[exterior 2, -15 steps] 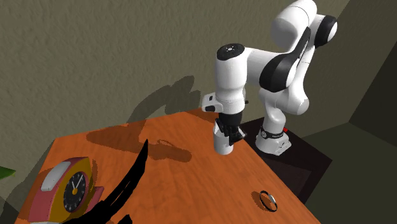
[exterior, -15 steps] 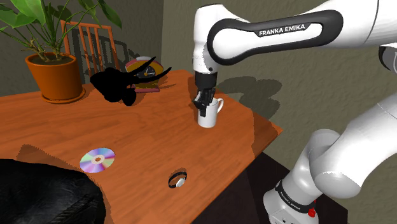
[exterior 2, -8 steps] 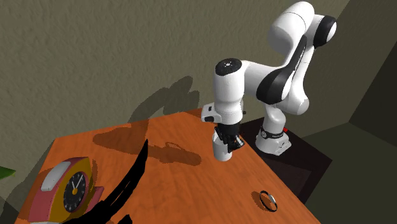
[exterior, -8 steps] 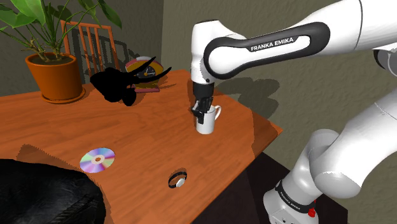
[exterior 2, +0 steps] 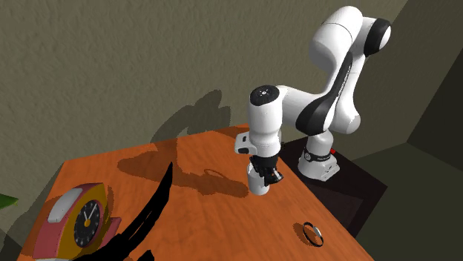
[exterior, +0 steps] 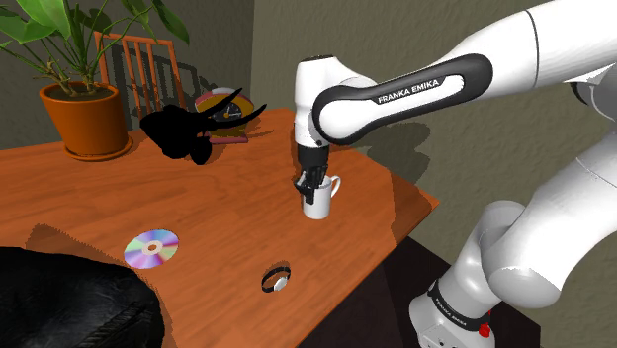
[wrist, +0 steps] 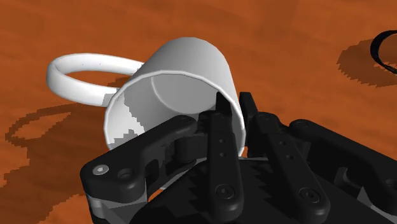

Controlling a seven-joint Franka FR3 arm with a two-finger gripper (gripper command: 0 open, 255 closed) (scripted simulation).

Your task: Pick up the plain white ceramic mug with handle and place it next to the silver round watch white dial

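Note:
A plain white mug with a loop handle hangs a little above the orange-brown wooden table. My black gripper is shut on its rim from above, one finger inside the cup and one outside. In the wrist view the mug is clasped at its rim by the gripper, and the handle's shadow falls apart from it on the wood. The watch, a dark band with a pale dial, lies near the table's front edge, nearer the camera than the mug. The second exterior view has the mug up the table from the watch.
A shiny disc lies at the shoulder view's left of the watch. A dark bulky object covers the lower left corner. At the back stand a potted plant, a chair, a black shape and a red-rimmed clock.
The gripper has carried the mug a short way, down and slightly left in the shoulder view. The watch and the disc have stayed put.

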